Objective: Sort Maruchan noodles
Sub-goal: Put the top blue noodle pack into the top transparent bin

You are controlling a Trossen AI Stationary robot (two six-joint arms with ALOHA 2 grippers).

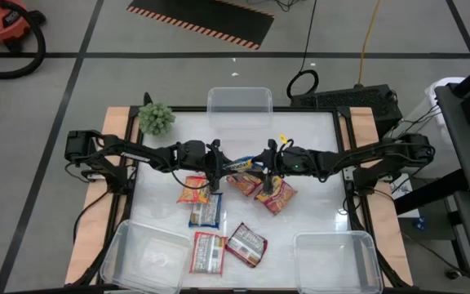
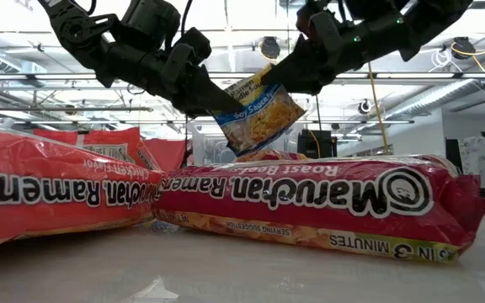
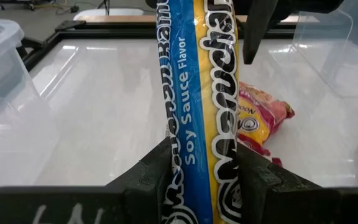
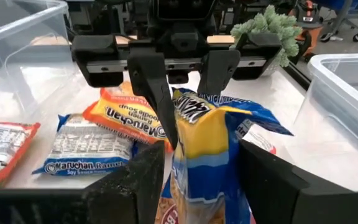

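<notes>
White and glossy, the worktop (image 1: pixel 317 175) carries clear plastic tubs (image 1: pixel 334 258) at its edges, so sorted packets have separate places to go. Above its middle, a blue-and-yellow soy sauce noodle packet (image 2: pixel 258 116) hangs in the air between both arms, apparently mid-handover. The left pincer (image 3: pixel 199 171) is closed on one end of it, fingers pressed against both faces. The right pincer (image 4: pixel 201 171) stands partly open around the other end, its fingers against the packet with no gaps showing, so I judge it is gripping too. Below lie the remaining red, orange and blue crinkly noodle packets (image 1: pixel 209 251), clustered centrally, unsorted. A green bushy plant (image 1: pixel 157 118) sits at one corner.
</notes>
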